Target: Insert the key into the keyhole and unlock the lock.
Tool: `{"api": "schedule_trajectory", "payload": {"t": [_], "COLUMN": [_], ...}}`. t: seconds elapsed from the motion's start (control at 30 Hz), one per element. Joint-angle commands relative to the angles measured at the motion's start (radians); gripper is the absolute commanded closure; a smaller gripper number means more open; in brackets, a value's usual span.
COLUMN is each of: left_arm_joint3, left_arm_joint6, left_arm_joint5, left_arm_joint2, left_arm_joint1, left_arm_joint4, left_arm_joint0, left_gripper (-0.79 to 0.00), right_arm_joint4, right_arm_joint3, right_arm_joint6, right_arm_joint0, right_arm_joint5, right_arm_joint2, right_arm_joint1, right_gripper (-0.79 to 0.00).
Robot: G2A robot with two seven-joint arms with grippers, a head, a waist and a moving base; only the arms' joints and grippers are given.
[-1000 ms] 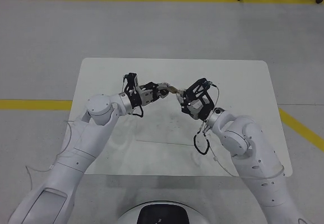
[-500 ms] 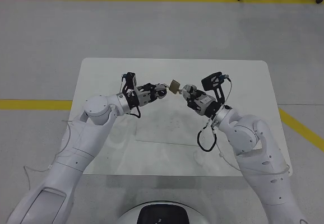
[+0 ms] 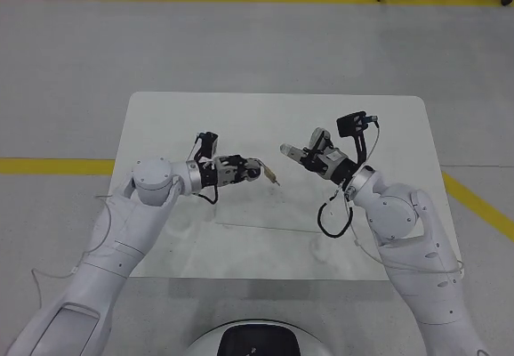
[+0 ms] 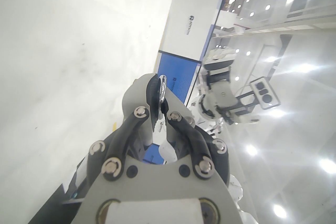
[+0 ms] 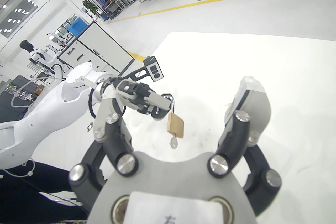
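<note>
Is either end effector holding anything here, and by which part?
The left end effector grips the brass padlock by its shackle, with the key stuck in its base. The right end effector is open and empty.

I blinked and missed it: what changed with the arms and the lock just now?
The right gripper let go at the padlock and drew back, fingers open. The left gripper swung nearer the robot, carrying the padlock. Unchanged: its grip on the shackle. The key sticks out below the padlock.
</note>
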State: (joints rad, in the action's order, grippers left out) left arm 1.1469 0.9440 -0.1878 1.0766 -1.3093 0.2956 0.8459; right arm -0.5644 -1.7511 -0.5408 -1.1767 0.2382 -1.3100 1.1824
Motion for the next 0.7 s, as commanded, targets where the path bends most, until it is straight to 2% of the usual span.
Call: {"api": "schedule_trajectory", "payload": {"t": [0.0, 0.17, 0.3, 0.33, 0.4, 0.43, 0.47, 0.57, 0.67], "left_arm_joint3": [-0.011, -0.028, -0.036, -0.034, -0.033, -0.035, -0.037, -0.046, -0.038], "left_arm_joint6": [0.020, 0.050, -0.002, -0.006, -0.017, -0.023, -0.026, -0.038, -0.060], "left_arm_joint5": [-0.030, -0.074, -0.078, -0.079, -0.081, -0.082, -0.082, -0.075, -0.062], "left_arm_joint2": [-0.021, -0.068, -0.115, -0.122, -0.136, -0.142, -0.147, -0.150, -0.120], "left_arm_joint1": [0.003, 0.003, -0.001, -0.004, -0.010, -0.012, -0.014, -0.016, -0.012], "left_arm_joint4": [-0.053, -0.121, -0.210, -0.205, -0.198, -0.201, -0.199, -0.194, -0.161], "left_arm_joint0": [-0.005, -0.015, -0.029, -0.030, -0.034, -0.037, -0.038, -0.038, -0.025], "left_gripper": [0.000, 0.000, 0.000, -0.083, -0.499, -0.751, -0.785, -0.785, -0.785], "right_arm_joint4": [0.000, 0.000, 0.000, 0.000, 0.000, 0.000, 0.000, 0.000, 0.000], "right_arm_joint3": [0.000, 0.000, 0.000, 0.000, 0.000, 0.000, 0.000, 0.000, 0.000], "right_arm_joint6": [0.000, 0.000, 0.000, 0.000, 0.000, 0.000, 0.000, 0.000, 0.000], "right_arm_joint0": [0.000, 0.000, 0.000, 0.000, 0.000, 0.000, 0.000, 0.000, 0.000], "right_arm_joint5": [0.000, 0.000, 0.000, 0.000, 0.000, 0.000, 0.000, 0.000, 0.000], "right_arm_joint2": [0.000, 0.000, 0.000, 0.000, 0.000, 0.000, 0.000, 0.000, 0.000], "right_arm_joint1": [0.000, 0.000, 0.000, 0.000, 0.000, 0.000, 0.000, 0.000, 0.000], "right_gripper": [-0.785, -0.785, -0.785, -0.785, -0.785, -0.785, -0.785, -0.785, -0.785]}}
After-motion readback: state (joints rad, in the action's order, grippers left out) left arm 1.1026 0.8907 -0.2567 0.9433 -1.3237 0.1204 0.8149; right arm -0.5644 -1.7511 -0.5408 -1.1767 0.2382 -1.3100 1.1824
